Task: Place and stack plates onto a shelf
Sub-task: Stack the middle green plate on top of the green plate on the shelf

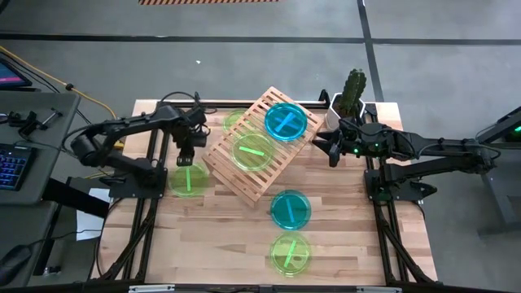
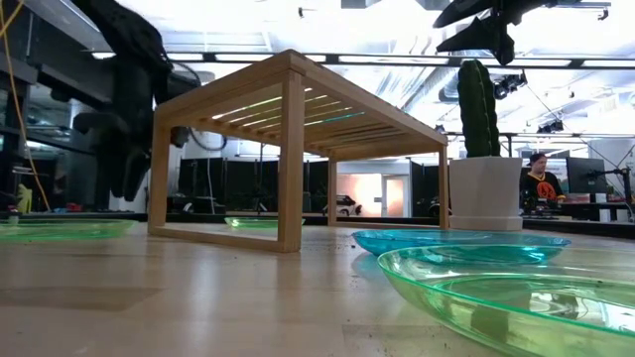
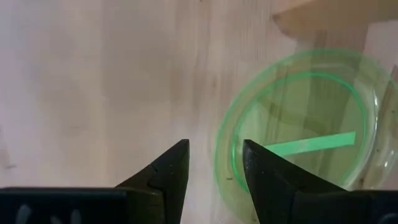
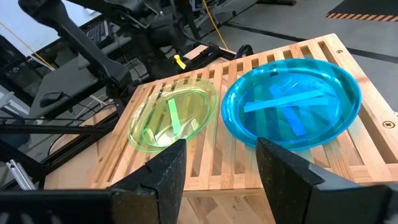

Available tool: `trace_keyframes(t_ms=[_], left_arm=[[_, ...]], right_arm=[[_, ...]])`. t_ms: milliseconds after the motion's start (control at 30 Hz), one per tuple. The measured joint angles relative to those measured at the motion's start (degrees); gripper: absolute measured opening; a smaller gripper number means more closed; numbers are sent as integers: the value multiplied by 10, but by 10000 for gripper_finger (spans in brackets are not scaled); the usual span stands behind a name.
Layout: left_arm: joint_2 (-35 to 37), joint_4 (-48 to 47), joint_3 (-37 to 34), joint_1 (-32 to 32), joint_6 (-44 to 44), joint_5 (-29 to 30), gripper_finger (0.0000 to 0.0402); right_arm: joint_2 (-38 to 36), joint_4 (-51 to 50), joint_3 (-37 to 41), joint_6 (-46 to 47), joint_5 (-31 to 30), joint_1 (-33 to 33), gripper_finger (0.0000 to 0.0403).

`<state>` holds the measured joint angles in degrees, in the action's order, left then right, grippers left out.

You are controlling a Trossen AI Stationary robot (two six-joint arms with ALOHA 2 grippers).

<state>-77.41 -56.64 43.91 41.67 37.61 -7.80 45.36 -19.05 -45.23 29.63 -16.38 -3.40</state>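
1. Left gripper hangs released, jaws parted and empty, right over the rim of a green plate on the table
2. Right gripper waits released beside the shelf; a blue plate and a second green plate lie on top just ahead of it

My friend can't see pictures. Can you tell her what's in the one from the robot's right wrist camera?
Two plates sit side by side on top of a slatted wooden shelf: a green plate and a blue plate. The right gripper is open and empty, its dark fingers pointing toward the plates. The left arm shows behind the shelf.
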Motion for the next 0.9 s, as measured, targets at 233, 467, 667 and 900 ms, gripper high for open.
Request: trace_keyframes(t_ms=[233,467,667,900], left_arm=[[-69,0,0,8,57,-9,138],[-119,-3,0,6,77,-33,138],[-149,-7,0,5,95,-51,137],[-168,-3,2,6,96,-48,71]], right_arm=[[0,0,0,4,0,0,177],[0,0,0,5,0,0,177],[0,0,0,14,0,0,177],[0,0,0,14,0,0,177]])
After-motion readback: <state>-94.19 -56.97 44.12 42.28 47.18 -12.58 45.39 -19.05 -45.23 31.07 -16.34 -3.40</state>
